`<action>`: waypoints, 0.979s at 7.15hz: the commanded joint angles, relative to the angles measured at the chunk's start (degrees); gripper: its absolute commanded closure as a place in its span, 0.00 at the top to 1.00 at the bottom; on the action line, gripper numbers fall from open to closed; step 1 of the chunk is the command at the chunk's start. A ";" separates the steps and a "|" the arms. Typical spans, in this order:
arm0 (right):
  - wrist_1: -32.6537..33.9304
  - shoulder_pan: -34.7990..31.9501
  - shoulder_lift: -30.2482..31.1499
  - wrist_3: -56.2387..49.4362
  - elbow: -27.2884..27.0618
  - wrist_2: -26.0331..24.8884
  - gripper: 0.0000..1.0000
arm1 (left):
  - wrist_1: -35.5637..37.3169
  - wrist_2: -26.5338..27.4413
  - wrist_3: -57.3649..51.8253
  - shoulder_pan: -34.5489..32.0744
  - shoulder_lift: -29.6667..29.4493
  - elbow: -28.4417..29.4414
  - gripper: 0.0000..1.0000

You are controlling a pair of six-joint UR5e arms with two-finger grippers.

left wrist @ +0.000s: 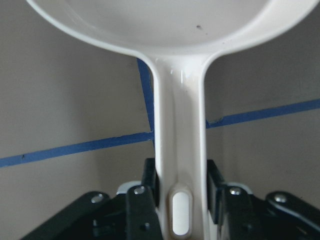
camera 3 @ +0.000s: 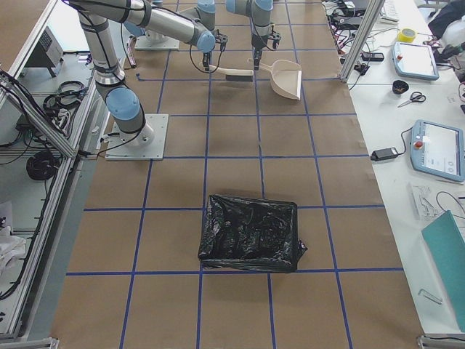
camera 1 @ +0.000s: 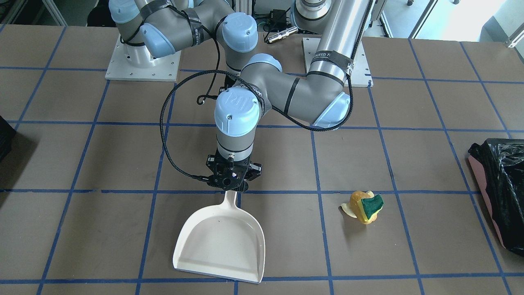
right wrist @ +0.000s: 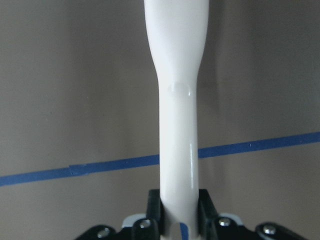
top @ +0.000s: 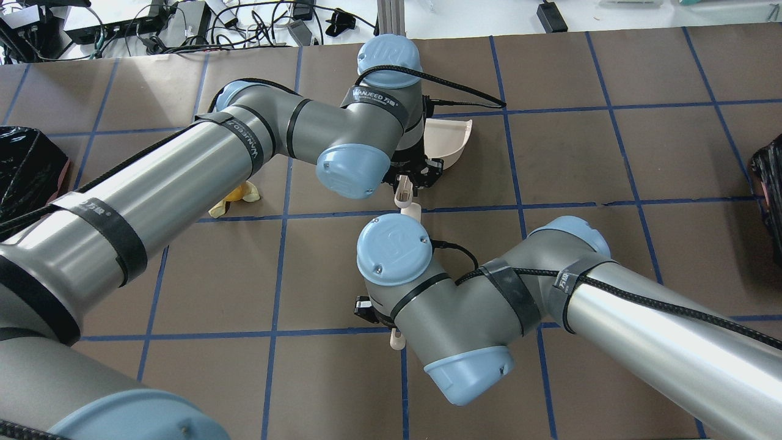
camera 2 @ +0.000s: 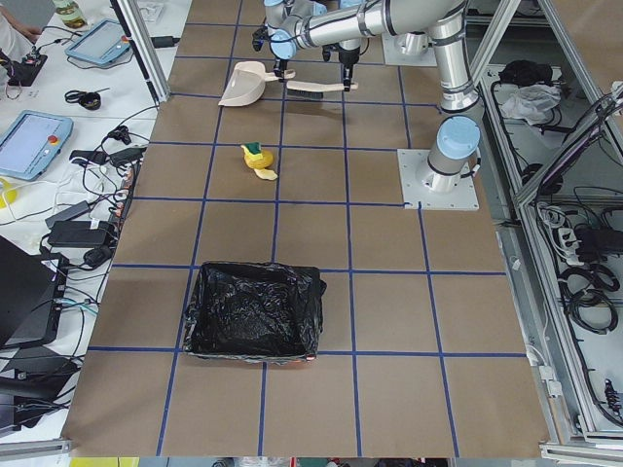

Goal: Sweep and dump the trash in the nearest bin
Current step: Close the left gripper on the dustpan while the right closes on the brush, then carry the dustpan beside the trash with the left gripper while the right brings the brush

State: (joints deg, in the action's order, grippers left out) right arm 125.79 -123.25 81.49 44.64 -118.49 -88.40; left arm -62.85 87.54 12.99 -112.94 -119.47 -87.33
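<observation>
The trash (camera 1: 364,207), a yellow sponge with a green side on an orange fruit piece and pale peel, lies on the table; in the overhead view (top: 235,198) my left arm partly hides it. My left gripper (camera 1: 233,186) is shut on the handle of the white dustpan (camera 1: 221,241), with the handle held above the table; the wrist view shows the handle (left wrist: 180,150) between the fingers. My right gripper (right wrist: 179,210) is shut on the white brush handle (right wrist: 177,100), behind the left wrist (top: 391,324). The bin (camera 1: 503,184), pinkish with a black bag, stands beyond the trash.
A second black-bagged bin (camera 3: 251,233) stands on my right side of the table and shows at the overhead view's right edge (top: 770,177). The brush (camera 2: 311,89) lies low over the table just behind the dustpan (camera 2: 243,86). Both arms are folded close together mid-table.
</observation>
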 commanded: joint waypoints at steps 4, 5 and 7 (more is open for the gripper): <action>-0.11 0.20 -0.46 22.84 1.59 -4.32 0.00 | 0.09 0.71 -4.29 2.18 1.69 2.50 0.00; -0.37 0.29 -0.55 26.34 1.68 -4.23 0.00 | -0.26 0.71 -7.51 4.63 2.48 4.08 0.00; -0.37 0.64 -1.68 35.55 4.55 -4.23 0.00 | -3.58 0.62 -15.58 11.13 5.90 5.06 0.00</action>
State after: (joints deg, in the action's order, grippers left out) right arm 125.46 -122.78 80.69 74.12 -115.96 -92.60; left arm -64.39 88.19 2.71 -105.73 -115.66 -83.00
